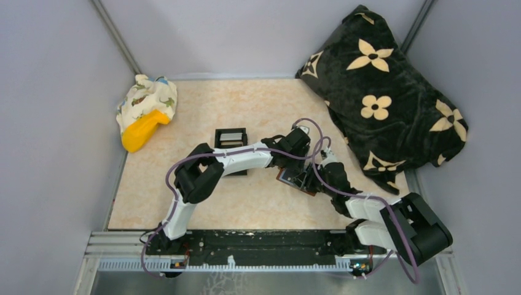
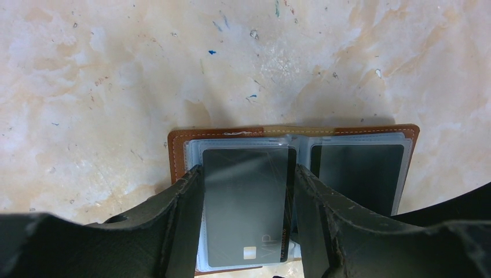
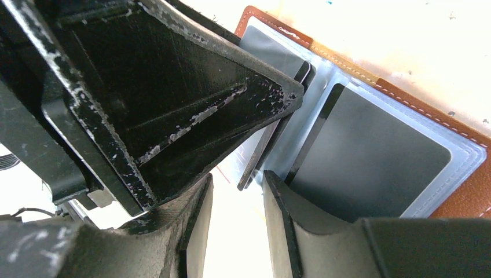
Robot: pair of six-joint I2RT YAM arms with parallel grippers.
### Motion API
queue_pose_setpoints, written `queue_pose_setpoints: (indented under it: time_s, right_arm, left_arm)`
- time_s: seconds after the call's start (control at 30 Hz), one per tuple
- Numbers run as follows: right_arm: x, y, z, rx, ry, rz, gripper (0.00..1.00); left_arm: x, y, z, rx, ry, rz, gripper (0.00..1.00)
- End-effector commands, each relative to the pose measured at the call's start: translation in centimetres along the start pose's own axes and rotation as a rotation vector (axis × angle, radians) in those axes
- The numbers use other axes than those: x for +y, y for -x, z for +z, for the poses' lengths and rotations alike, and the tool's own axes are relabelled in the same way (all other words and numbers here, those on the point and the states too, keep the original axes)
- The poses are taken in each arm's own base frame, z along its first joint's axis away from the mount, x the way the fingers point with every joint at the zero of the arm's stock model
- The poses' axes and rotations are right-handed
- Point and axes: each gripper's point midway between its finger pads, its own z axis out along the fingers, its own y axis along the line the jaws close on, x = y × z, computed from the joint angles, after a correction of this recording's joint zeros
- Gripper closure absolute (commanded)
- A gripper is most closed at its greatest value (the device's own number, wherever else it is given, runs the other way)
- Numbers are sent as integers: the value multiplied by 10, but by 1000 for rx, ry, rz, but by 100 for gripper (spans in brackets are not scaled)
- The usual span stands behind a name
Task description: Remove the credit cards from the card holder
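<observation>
Noted left gripper [image 2: 246,169] about halfway apart, fingers [image 2: 185,197] pressed against both long edges of a dark card [image 2: 246,220] marked "VIP" at its 6 o'clock end. Found that card over the 9 o'clock half of the card holder [image 2: 176,156], which lies open and flat on the marbled table [image 2: 116,87]. Saw a second dark card [image 2: 356,174] sleeved in the 3 o'clock half. Noted right gripper [image 3: 237,179] part-open, nothing between its fingers, tips near the card holder's fold. From above, placed card holder toward 4 o'clock of table centre, under both wrists. Recorded black tray [image 1: 230,138] near, at its 10 o'clock. Recorded black floral blanket [image 1: 381,92] in the 1 o'clock corner and patterned cloth [image 1: 150,98] in the 10 o'clock corner.
</observation>
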Motion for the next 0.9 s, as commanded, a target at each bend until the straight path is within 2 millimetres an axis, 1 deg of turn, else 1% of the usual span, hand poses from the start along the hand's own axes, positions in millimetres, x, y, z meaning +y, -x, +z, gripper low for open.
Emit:
queue_pose_setpoints:
  time_s: [0.0,0.23,0.4,0.63,0.87]
  right_arm:
    - [19,20,6,-75,65,-47,61]
    - [25,30,2,-151,112,-55,62]
    - [33,36,3,-175,148,-59,62]
    - [36,32,12,-162,188,-9,62]
    - [45,31,8,-188,269,45,63]
  left_arm:
    - [16,-72,25,205,30,18,100]
    - [19,-78,27,221,38,23,100]
    - [19,-80,26,227,35,21,100]
    - [20,-78,23,221,36,24,100]
    - [21,-81,24,228,35,23,100]
